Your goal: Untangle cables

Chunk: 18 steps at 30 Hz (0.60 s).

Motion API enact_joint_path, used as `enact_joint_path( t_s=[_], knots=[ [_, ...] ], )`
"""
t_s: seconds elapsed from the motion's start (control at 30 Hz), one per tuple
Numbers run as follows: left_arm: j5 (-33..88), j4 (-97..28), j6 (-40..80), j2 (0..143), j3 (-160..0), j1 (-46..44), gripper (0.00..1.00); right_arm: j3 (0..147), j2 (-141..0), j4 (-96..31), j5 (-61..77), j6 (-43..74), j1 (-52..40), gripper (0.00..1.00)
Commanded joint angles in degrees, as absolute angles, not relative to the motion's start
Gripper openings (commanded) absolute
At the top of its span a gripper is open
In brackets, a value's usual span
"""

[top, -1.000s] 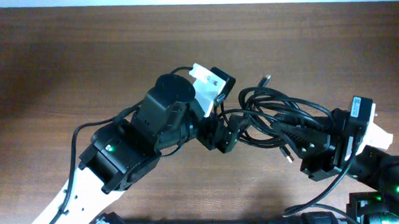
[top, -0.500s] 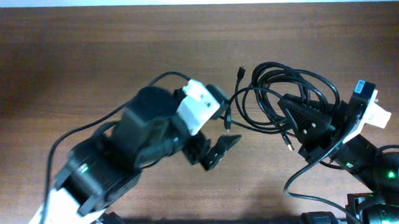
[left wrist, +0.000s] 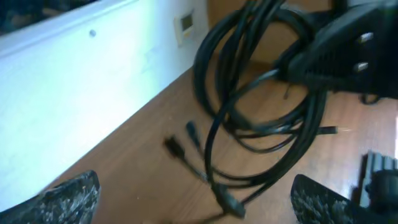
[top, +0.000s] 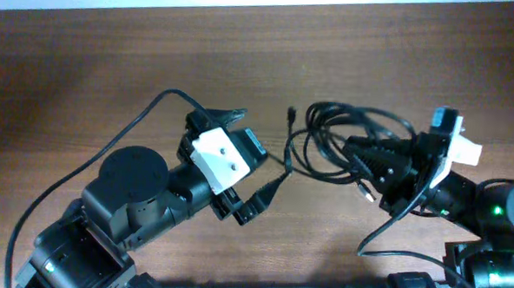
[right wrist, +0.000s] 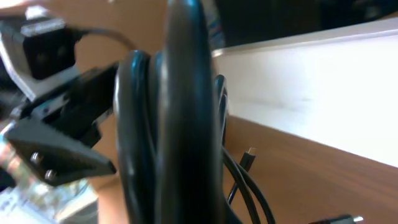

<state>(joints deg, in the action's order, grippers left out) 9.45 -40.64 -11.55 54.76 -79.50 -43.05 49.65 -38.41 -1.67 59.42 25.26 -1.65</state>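
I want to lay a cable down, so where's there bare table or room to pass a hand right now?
Freest is the wide bare table on the far left, beyond the left hand. A smaller patch lies between the two hands, toward the near edge. Crowded: around the right hand, which grips the looped cables.
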Motion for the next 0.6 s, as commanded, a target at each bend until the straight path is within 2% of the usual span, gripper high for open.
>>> enact_joint_path(
  t_s=[0.0, 0.13, 0.37, 0.4, 0.43, 0.47, 0.53, 0.57],
  knots=[
    [18.0, -39.2, -16.8, 54.8, -80.4, -43.1, 0.99, 50.2, -40.3, -0.8, 71.4, 21.2, -1.9, 0.04],
    [22.6, -37.6, -16.8, 55.4, -80.4, -43.1, 0.99, 50.2, -42.8, 4.1, 80.7, 21.3, -1.9, 0.04],
    [36.7, -28.9, -16.8, 61.9, -80.4, -43.1, 1.00, 50.2, -43.0, 3.9, 82.4, 21.4, -1.9, 0.04],
    [36.7, -28.3, -16.8, 62.4, -80.4, -43.1, 0.85, 50.2, -43.0, 3.9, 82.4, 21.4, -1.9, 0.04],
    [36.7, -27.9, -16.8, 62.8, -80.4, -43.1, 0.65, 50.2, -43.0, 3.9, 82.4, 21.4, -1.9, 0.04],
    [36.7, -27.7, -16.8, 62.9, -80.4, -43.1, 0.54, 50.2, -43.0, 3.9, 82.4, 21.5, -1.9, 0.04],
    [36.7, -27.5, -16.8, 62.9, -80.4, -43.1, 0.37, 50.2, -43.0, 3.9, 82.7, 21.4, -1.9, 0.04],
    [36.7, -27.4, -16.8, 62.9, -80.4, -43.1, 0.11, 50.2, -43.0, 3.9, 83.0, 21.5, -1.9, 0.04]
  ],
)
